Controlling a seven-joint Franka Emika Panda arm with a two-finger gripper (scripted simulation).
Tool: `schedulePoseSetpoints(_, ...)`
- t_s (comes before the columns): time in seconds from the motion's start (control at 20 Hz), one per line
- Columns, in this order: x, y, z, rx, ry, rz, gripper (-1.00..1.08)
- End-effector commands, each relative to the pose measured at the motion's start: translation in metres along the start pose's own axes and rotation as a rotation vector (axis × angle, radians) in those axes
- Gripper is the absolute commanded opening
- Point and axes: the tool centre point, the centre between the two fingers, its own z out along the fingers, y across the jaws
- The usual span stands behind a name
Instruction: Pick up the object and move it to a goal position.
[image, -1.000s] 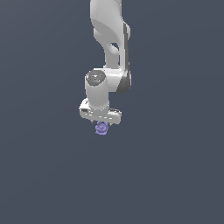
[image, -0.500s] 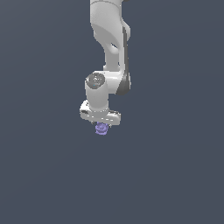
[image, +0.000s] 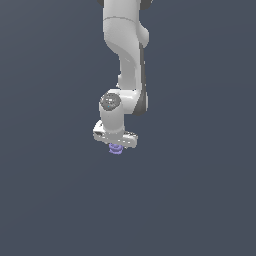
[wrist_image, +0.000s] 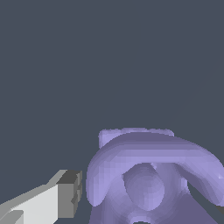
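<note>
The gripper hangs below the white arm a little left of the middle of the exterior frame, its wide white body tilted so that the end toward the exterior view's right sits lower. In the wrist view one white finger with a dark grey pad comes in from the lower left corner of the frame, its pad right beside the flank of the object; the other finger is hidden behind the purple mass, but the fingers look open around the object, not yet pinched on it. The object is a small lavender-purple piece with stacked curled ridges, sitting directly under the gripper body and narrower than it. Behind everything lies a flat dark blue-grey background that fills both frames.
</note>
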Motion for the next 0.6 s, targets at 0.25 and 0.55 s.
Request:
schedulePoseSetpoints(0.25, 0.0008, 0.0001, 0.0022, 0.000, 0.002, 0.001, -1.00)
schedulePoseSetpoints(0.55, 0.0008, 0.0000, 0.0016, 0.000, 0.002, 0.001, -1.00)
